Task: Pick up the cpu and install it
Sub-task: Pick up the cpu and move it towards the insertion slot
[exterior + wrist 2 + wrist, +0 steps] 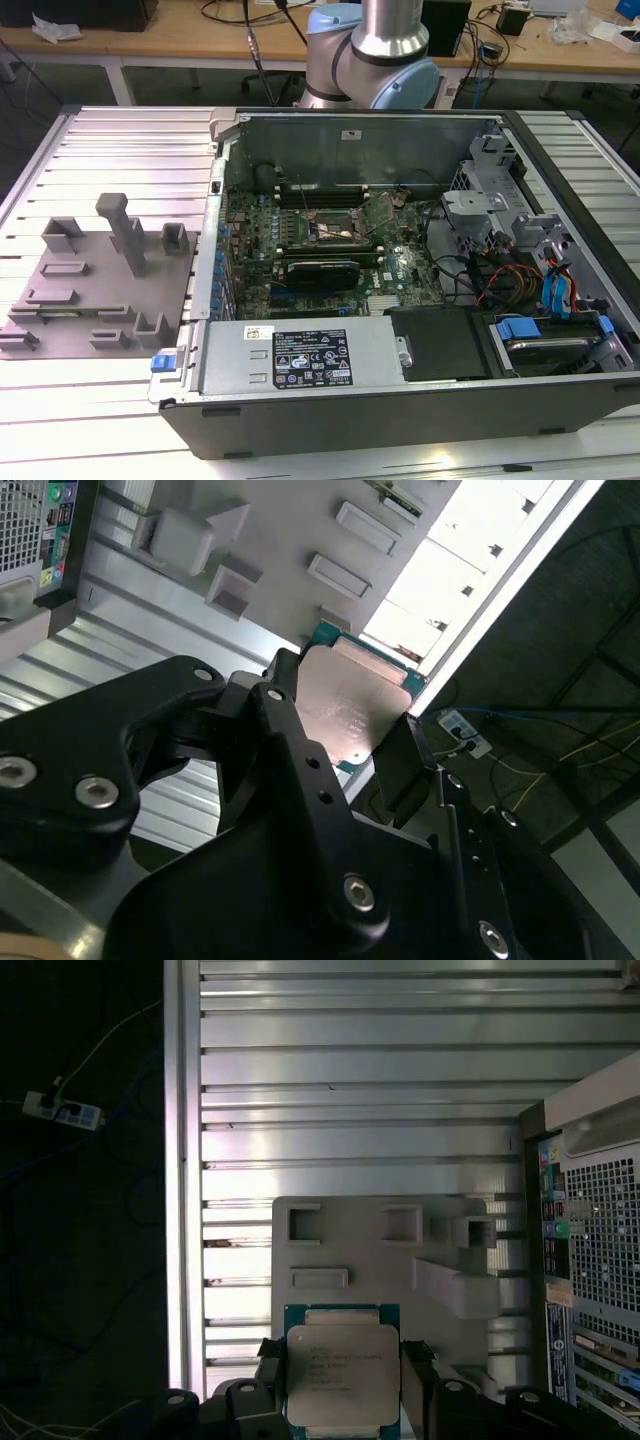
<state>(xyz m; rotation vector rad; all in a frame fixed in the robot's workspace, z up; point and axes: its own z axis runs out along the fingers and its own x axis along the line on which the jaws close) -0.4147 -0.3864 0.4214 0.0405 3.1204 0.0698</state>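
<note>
From my station I see the gripper [342, 1365] clenched on the cpu [342, 1372]: in the first wrist view its two black fingers [270, 1360] press on two opposite edges of the square chip, and the shiny metal top faces the camera with the green border showing around it. The second wrist view gives the same grasp from the other side, the cpu [350, 710] sitting flat between the fingers of the gripper [345, 720]. Behind the chip lies the grey holder plate [380, 1250] on the ribbed bench [350, 1060], and I judge that the chip hangs above the plate and does not touch it, though I cannot be fully sure of the gap. The chip is square, so it has no long axis; its edges run about parallel with the edges of the plate. The relation that matters is where the socket is. In the exterior view the holder plate [90, 290] lies on the bench [130, 150] beside the open computer case [350, 130], and the dark socket frame [338, 230] on the green motherboard [400, 260] is at about 3 o'clock from the plate, well apart from it, with the case wall between. The socket looks not yet filled.
</note>
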